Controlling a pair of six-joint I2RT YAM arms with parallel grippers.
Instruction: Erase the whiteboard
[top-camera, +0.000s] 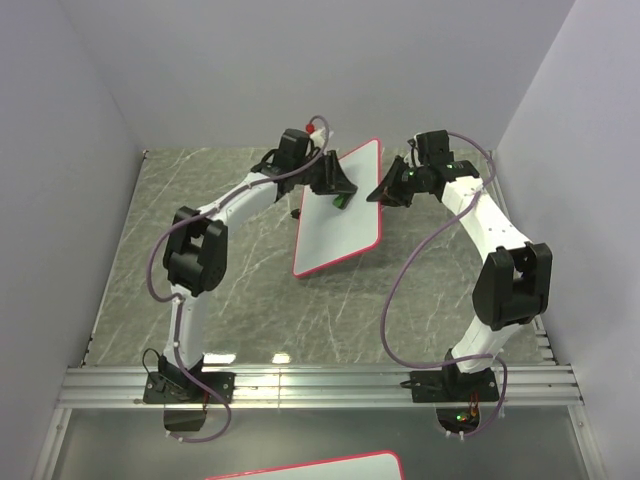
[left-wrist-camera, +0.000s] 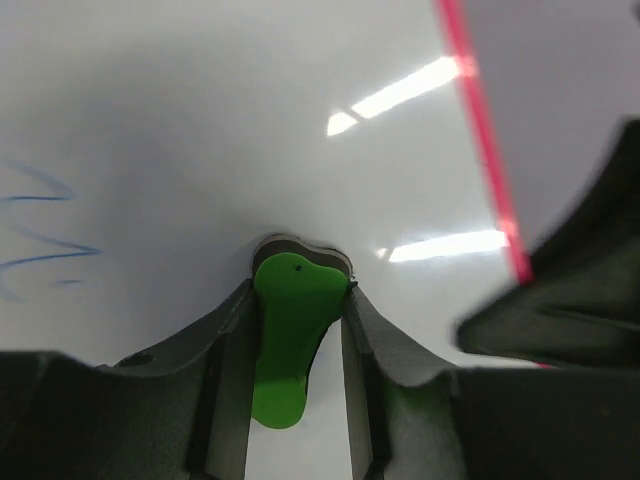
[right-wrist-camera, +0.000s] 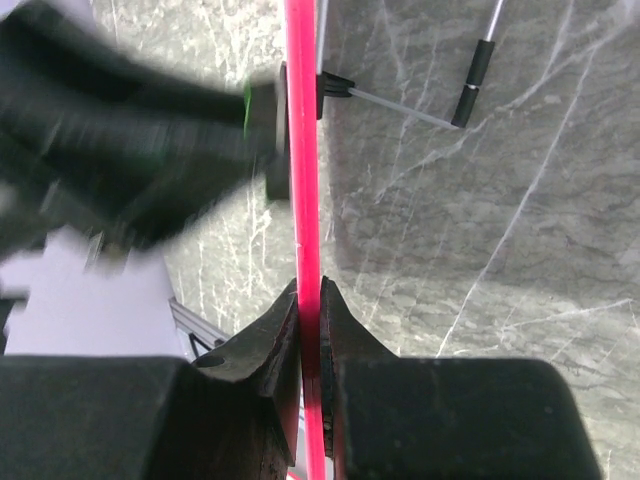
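Your right gripper (right-wrist-camera: 310, 300) is clamping the board (top-camera: 345, 225) by its right edge. The jaws are standing narrow, with the red rim (right-wrist-camera: 303, 150) pinched between them, and in the right wrist view the board is showing edge-on as a thin red line running up the frame. The board is sitting over the middle of the table (top-camera: 200, 300), tilted, with its top corner leaning toward the far wall. Whether its lower edge is touching the table, you cannot tell from these views.

Your left gripper (left-wrist-camera: 298, 285) is gripping the eraser (left-wrist-camera: 290, 320), a small green piece squeezed between the two dark fingers (left-wrist-camera: 225, 350). Its tip is pressing against the white face of the board, in the upper part, about midway between the left and right rims. In the top view the two grippers are facing each other across the right rim, near each other but not touching.

Blue scribbles (left-wrist-camera: 40, 235) are showing at the left edge of the left wrist view, well apart from the eraser. The white around the eraser is looking bare, with only light glare streaking across it.
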